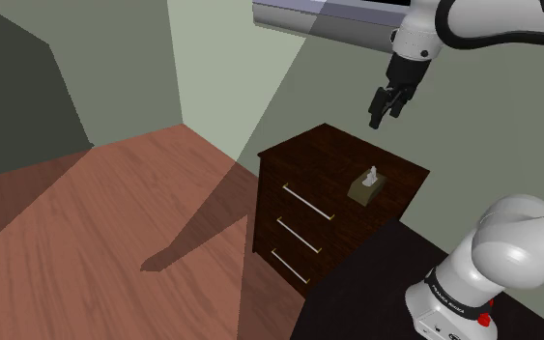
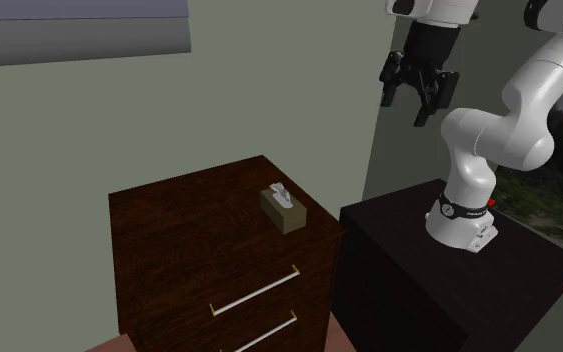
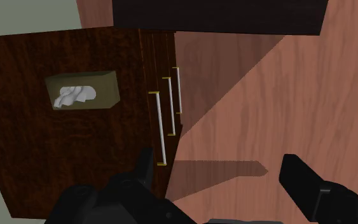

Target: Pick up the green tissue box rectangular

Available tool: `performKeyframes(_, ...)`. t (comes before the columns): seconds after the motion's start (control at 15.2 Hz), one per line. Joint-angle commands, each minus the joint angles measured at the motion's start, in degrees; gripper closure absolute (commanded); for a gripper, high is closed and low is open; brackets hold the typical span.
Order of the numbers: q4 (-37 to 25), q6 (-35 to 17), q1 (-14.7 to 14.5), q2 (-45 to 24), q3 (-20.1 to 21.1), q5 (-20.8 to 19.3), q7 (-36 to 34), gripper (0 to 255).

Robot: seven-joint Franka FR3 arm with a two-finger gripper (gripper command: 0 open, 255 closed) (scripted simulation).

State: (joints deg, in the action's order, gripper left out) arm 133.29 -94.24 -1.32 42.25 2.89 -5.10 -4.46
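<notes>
1. Here's the target: the olive-green tissue box (image 1: pixel 367 185), white tissue poking out of its top slot, lying flat on the dark wooden chest of drawers (image 1: pixel 299 159). It sits toward five o'clock of the top's middle in the shoulder view, on the side nearest the robot's stand (image 2: pixel 449 285).
2. Nothing touches the box; bare dark wood lies all round it.
3. Below the front edge run three drawers with pale bar handles (image 3: pixel 160 127), and reddish wooden floor (image 1: pixel 115 212) beyond.
4. Up high hangs the black gripper (image 1: pixel 384 111), at roughly one o'clock of the box in the shoulder view and well apart from it. Fingers spread wide, nothing between them.
5. From the wrist camera the box lies off toward ten o'clock of the fingers, not lined up under them.
6. My read: this is the approach, grasp not yet begun. Next comes shifting over the box, squaring the fingers across its narrow sides, then a straight descent before closing.
</notes>
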Motion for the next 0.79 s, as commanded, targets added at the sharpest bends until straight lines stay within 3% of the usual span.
performKeyframes(0.0, 0.0, 0.0, 0.0, 0.0, 0.0, 0.0, 0.0, 0)
performKeyframes(0.73, 3.09, -13.57, 5.89, -14.5, -5.23, -6.56, 0.33, 0)
